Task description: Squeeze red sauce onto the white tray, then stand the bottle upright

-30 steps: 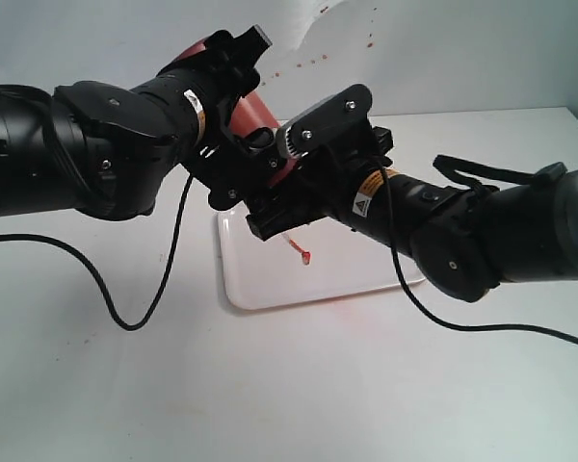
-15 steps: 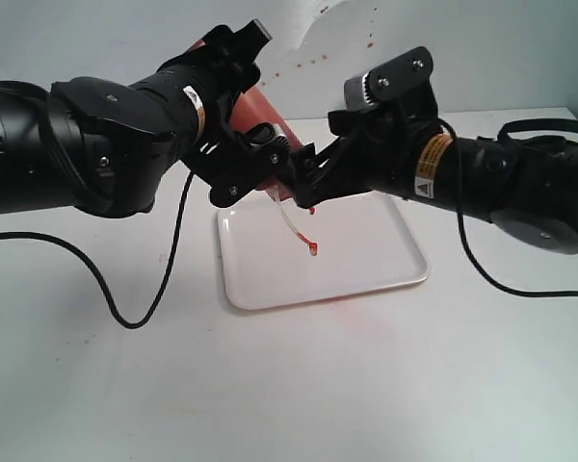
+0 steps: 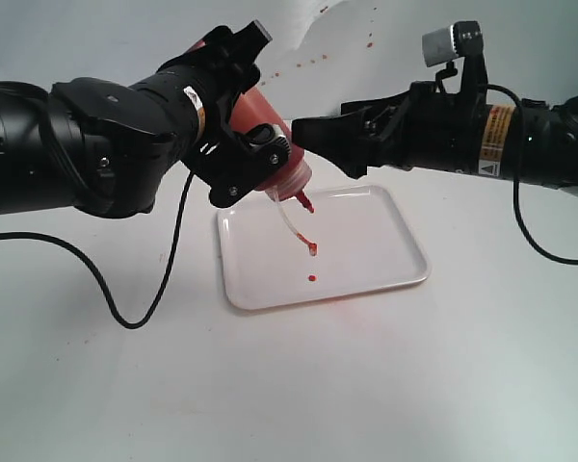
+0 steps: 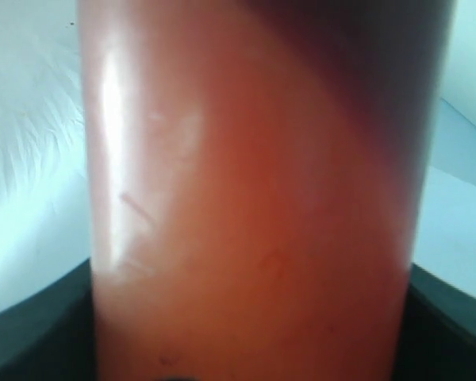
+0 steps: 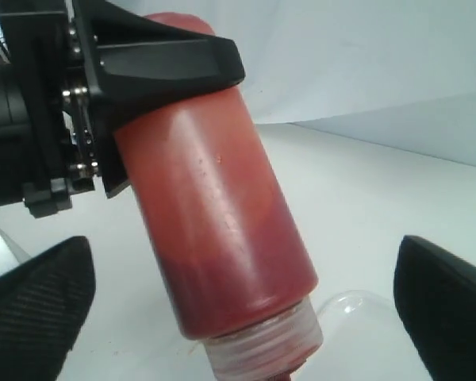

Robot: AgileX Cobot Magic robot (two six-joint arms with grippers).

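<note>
Left end effector (image 3: 255, 101) clenched round bottle (image 3: 287, 175) mid-body, held above counter (image 3: 270, 385). Bottle long axis diagonal: base up-left, nozzle down-right, over left half of white tray (image 3: 366, 260). Tethered cap dangles below nozzle. Red sauce (image 3: 311, 278): small blob on tray, under cap, near front rim. Broad counter in front of tray; cable (image 3: 125, 289) loops at left. Right end effector (image 3: 320, 144) released, fingers (image 5: 40, 302) spread, clear of bottle, just right of it.

Your left arm (image 3: 87, 154) and right arm (image 3: 549, 159) are black, trailing thin cables (image 3: 127, 327) (silver knob (image 3: 451, 43) above the right's orange label (image 3: 488, 144)).
</note>
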